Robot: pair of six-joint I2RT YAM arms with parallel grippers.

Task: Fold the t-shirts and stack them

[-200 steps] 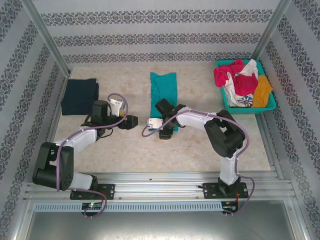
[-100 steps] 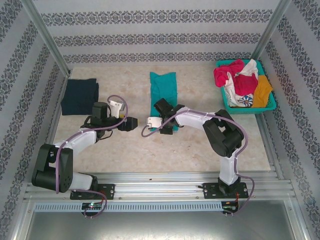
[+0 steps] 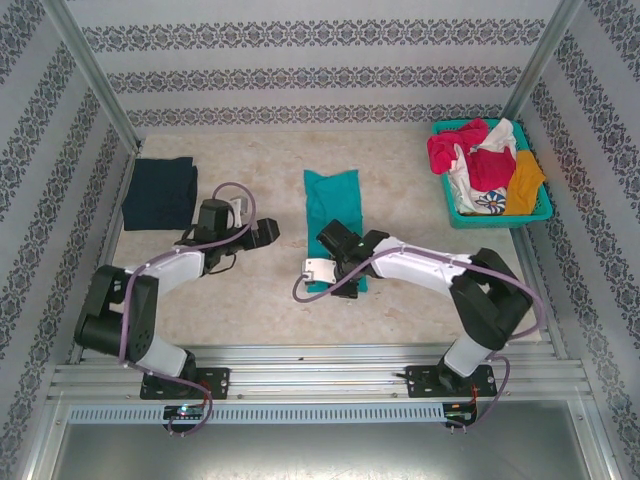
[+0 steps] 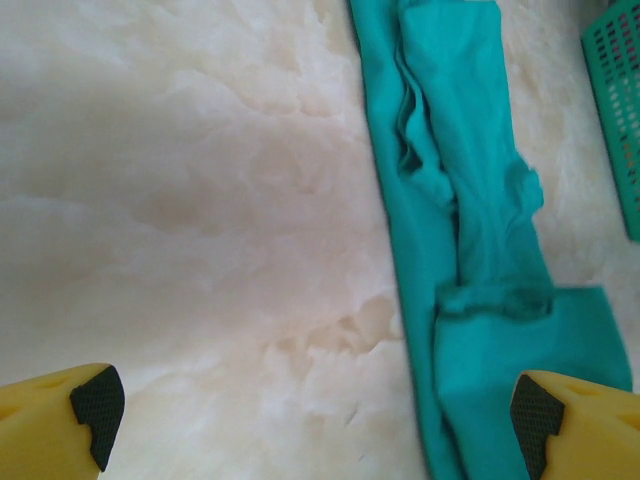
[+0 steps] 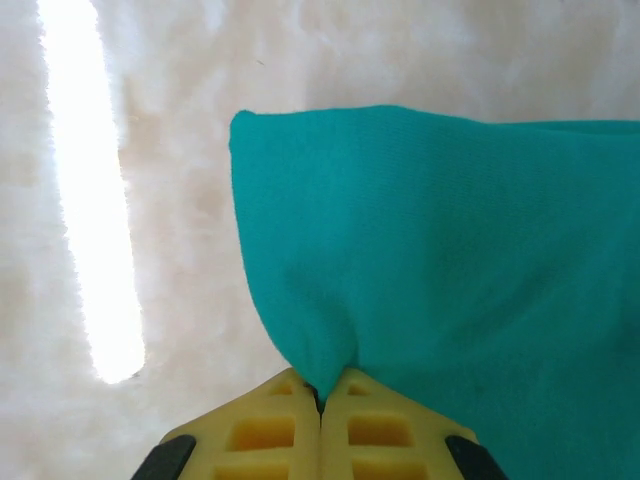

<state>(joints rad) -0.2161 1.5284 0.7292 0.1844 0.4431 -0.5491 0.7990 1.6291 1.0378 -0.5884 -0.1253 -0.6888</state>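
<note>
1. Closest to the bases, the right gripper [image 5: 320, 395] is clamping its yellow jaws tight on the near edge of the teal soft-cloth t-shirt [image 3: 333, 195]. The fabric is puckering right at the pinch.
2. That shirt is lying mid-table as a long, narrow folded strip on the glossy cream marble-look tabletop [image 3: 250, 300], running away from the arms.
3. The left gripper [image 4: 310, 410] is hovering just left of the strip, jaws spread wide and holding nothing.
4. Further back on the left, a dark navy t-shirt [image 3: 160, 193] is sitting folded into a flat rectangle.
5. In the far right corner, a teal plastic lattice basket [image 3: 500, 218] is holding a crumpled heap: a magenta shirt [image 3: 450, 150], an orange shirt [image 3: 525, 180] and a white printed shirt [image 3: 470, 190].
</note>
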